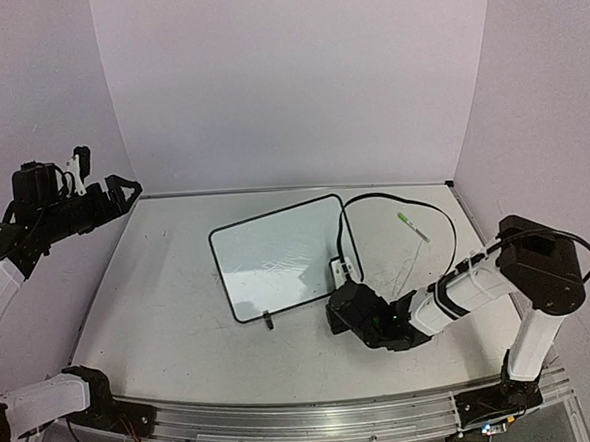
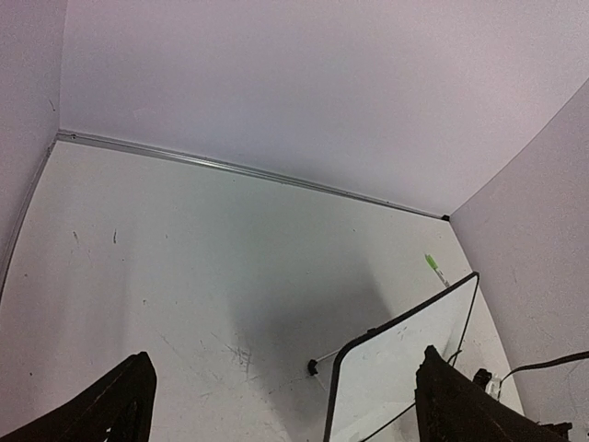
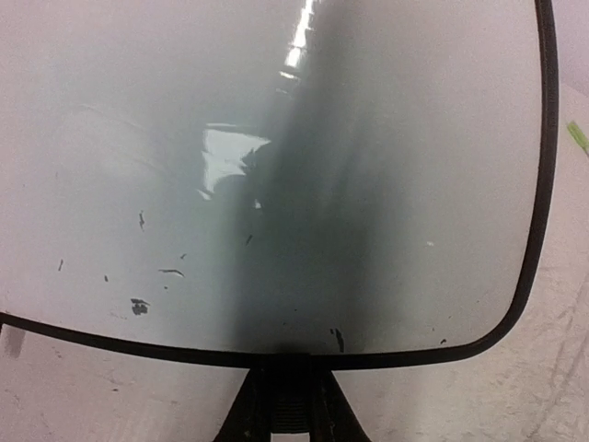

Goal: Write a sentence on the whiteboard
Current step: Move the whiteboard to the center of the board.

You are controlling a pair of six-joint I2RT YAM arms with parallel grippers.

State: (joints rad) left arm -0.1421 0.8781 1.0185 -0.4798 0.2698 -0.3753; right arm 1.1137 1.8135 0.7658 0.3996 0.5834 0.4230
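At the whiteboard (image 1: 277, 252), right end effector (image 3: 285, 373) pinches its rim; left end effector (image 2: 285, 368) gapes.

White links (image 1: 450, 302), black joints (image 1: 543, 261), seemingly black cable (image 1: 376, 195).

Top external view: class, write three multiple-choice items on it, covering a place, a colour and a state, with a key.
1. Where is the green marker, relative to the whiteboard? A on it; B on the table right of it; C under it.
2. The whiteboard's frame is: A black; B red; C blue.
3. The left gripper is: A open, empty; B shut on the marker; C shut on the board.
Key: B, it rests on bare tabletop; A, a black rim shows; A, fingers apart, nothing between.
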